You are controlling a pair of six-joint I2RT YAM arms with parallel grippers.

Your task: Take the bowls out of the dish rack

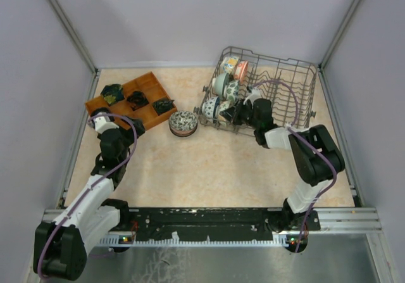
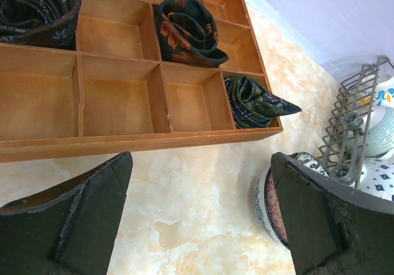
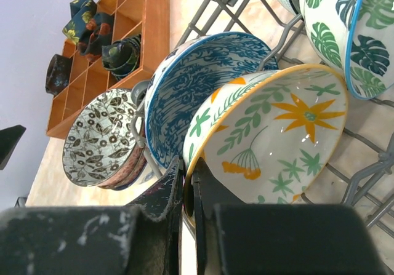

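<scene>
Bowls outside dish rack: one stack.

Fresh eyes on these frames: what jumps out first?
The grey wire dish rack at the table's far right stands out, packed with brightly patterned bowls on edge; the right gripper is shut on the rim of the yellow-rimmed floral bowl there. One stack of patterned bowls sits alone on the table between the rack and a wooden tray holding dark rolled cloths, far left.

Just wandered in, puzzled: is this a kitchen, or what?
Likely a robot test booth, not a kitchen: blank walls enclose one tabletop holding a dish rack of bowls, with two robot arms bolted at its edge.
</scene>
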